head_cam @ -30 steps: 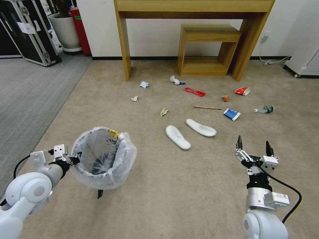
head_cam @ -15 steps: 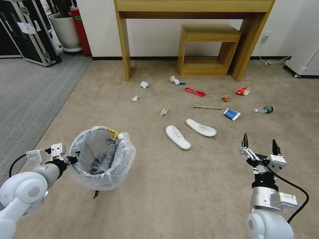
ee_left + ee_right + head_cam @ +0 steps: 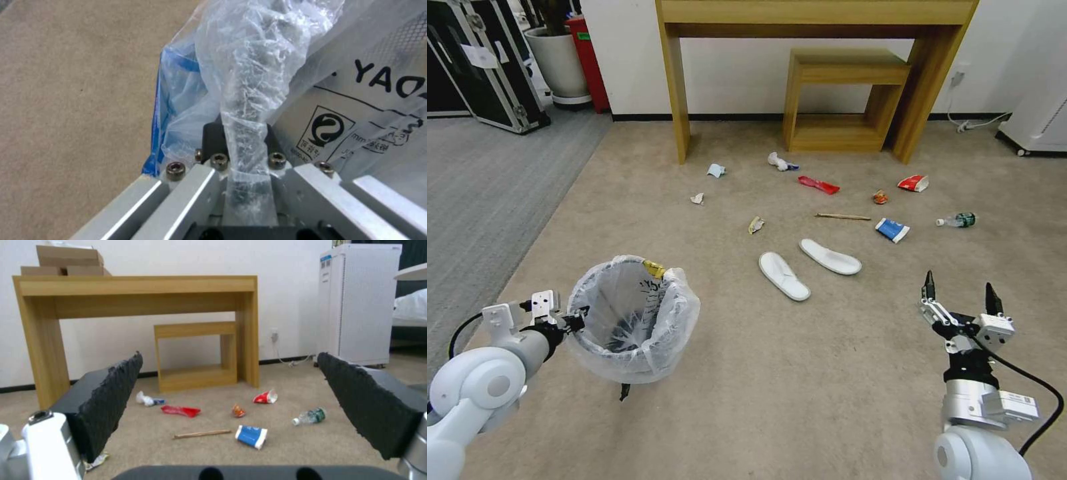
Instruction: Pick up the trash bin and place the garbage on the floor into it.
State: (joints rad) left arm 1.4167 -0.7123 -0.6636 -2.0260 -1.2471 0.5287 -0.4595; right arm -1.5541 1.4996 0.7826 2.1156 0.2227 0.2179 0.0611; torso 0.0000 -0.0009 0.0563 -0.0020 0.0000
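My left gripper (image 3: 572, 321) is shut on the near rim of the trash bin (image 3: 672, 319), a small dark bin lined with a crinkly white bag, and holds it just above the carpet at the lower left. The left wrist view shows the bag (image 3: 249, 66) pinched between the jaws of the left gripper (image 3: 242, 136). The right gripper (image 3: 960, 290) stands open and empty at the lower right. Ahead of it lie two white slippers (image 3: 784, 275), a wooden stick (image 3: 843, 216), a blue-white carton (image 3: 892, 229), a bottle (image 3: 957, 219), a red-white cup (image 3: 913, 183) and a red wrapper (image 3: 818, 185).
A wooden desk (image 3: 677, 80) with a small wooden stool (image 3: 840, 87) under it stands against the far wall. Crumpled scraps (image 3: 716, 170) lie near its left leg. Black cases (image 3: 487, 73) and a planter (image 3: 560, 63) are far left, a white appliance (image 3: 1044, 100) far right.
My right arm has drifted to the right and back toward me, its gripper staying open. The left gripper and the bin have barely shifted.
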